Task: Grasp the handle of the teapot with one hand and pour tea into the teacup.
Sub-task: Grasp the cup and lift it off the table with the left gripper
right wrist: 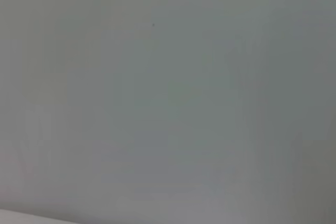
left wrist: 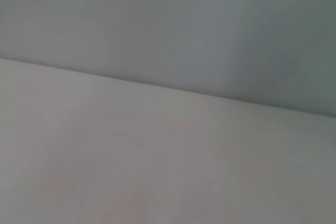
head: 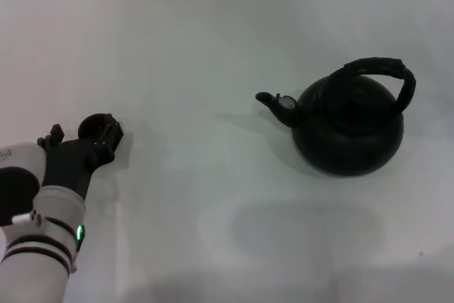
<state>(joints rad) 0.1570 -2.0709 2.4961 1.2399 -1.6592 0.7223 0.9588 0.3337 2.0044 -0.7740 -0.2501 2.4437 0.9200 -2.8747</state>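
Note:
The matte-black teapot point(head: 347, 133) stands upright on the white table at the right in the head view. Its short spout point(head: 271, 100) points left towards the teacup. The ribbed black handle point(head: 383, 69) arches over its top, with nothing holding it. The small dark teacup point(head: 92, 125) sits at the far left, partly covered by my left gripper point(head: 110, 136), which lies right against its near-right side. My left arm point(head: 50, 218) comes in from the lower left corner. My right gripper is out of view. Both wrist views show only bare pale surface.
The white table point(head: 213, 47) stretches wide between cup and teapot and behind them. A pale edge line point(left wrist: 168, 90) crosses the left wrist view. A faint shadow lies on the table in front of the teapot.

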